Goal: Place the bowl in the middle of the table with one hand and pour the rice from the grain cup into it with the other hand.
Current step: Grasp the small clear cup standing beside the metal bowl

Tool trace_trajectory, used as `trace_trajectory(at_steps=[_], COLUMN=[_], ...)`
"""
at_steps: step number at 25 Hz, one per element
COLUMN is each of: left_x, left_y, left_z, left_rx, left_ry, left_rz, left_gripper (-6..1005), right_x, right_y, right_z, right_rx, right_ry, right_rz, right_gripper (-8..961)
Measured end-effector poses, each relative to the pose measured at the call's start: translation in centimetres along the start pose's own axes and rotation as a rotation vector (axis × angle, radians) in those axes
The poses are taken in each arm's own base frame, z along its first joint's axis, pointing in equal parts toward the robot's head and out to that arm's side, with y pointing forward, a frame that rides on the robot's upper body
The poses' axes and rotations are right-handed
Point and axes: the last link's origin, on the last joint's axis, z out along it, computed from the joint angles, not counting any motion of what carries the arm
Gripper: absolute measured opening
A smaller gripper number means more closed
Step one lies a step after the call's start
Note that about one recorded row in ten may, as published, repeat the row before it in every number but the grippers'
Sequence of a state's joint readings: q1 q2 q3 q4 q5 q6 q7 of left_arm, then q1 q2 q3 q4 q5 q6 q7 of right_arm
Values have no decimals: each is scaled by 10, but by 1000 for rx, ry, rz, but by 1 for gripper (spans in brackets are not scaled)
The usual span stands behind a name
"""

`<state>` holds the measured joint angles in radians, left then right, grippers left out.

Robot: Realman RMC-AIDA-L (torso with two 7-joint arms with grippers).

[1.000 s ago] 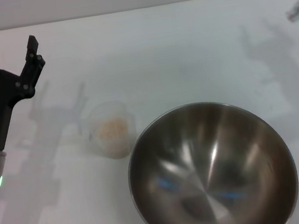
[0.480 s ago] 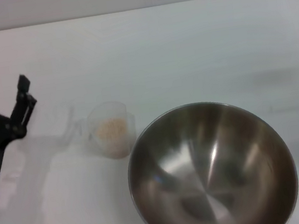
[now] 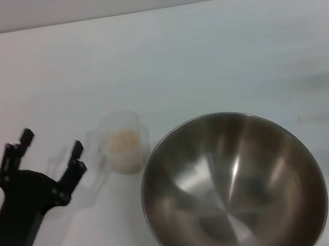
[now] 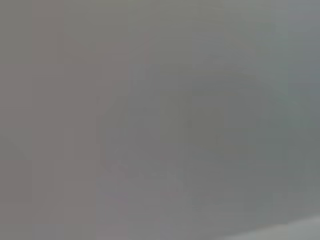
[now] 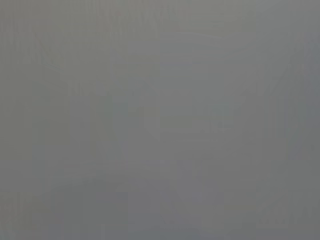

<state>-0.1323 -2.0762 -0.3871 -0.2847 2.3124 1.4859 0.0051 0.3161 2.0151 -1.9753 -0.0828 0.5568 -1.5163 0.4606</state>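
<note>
The large steel bowl (image 3: 233,187) sits on the white table (image 3: 203,49) at the front, right of centre, and looks empty inside. The small clear grain cup (image 3: 122,143) stands upright just left of the bowl's rim, with pale rice (image 3: 122,141) inside. My left gripper (image 3: 52,146) is open and empty, left of the cup, its nearer fingertip (image 3: 77,149) close beside the cup. The right gripper is out of view. Both wrist views show only plain grey.
The far half of the table is bare white. The bowl's front edge runs off the bottom of the head view.
My left gripper has moved from the far left toward the front and right, ending beside the cup. The right arm left the top right corner. Bowl and cup have not moved.
</note>
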Motion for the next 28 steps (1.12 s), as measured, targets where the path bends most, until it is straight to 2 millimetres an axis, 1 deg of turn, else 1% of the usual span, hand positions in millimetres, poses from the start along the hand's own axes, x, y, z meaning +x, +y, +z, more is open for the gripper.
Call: trace_trajectory(at_steps=[3, 6, 7, 10, 11, 12, 18, 20, 25, 28], left_x=[-5, -11, -14, -14, -17, -18, -20, -21, -21, -23], left_y=[3, 5, 5, 5, 4, 3, -1, -5, -6, -8], left_z=[3, 10, 13, 13, 19, 20, 24, 26, 27, 33], left_rx=[-19, -37, -39, -39, -42, -41, -40, -23, -23, -28], left_ry=[-37, -81, -97, -97, -122, -132, -145, -153, -157, -175], left_rz=[0, 0, 1, 1, 4, 8, 23, 28, 30, 39], left_gripper=[858, 858, 858, 858, 858, 858, 858, 858, 859, 859], right_x=[0, -1, -1, -2, -3, -3, -3, -4, -3, -3], right_y=[-1, -1, -1, -2, -2, -2, -1, 0, 0, 0], right_z=[0, -1, -1, -4, -5, -5, -12, -15, -18, -19], right_rx=[0, 0, 0, 0, 0, 0, -3, -1, 4, 7], right_ry=[-1, -2, -3, -8, -10, -11, -20, -25, -25, -25], right_rz=[-3, -3, -4, -7, -7, -8, -8, -5, 1, 5], right_gripper=[508, 507, 507, 507, 507, 507, 507, 508, 508, 508])
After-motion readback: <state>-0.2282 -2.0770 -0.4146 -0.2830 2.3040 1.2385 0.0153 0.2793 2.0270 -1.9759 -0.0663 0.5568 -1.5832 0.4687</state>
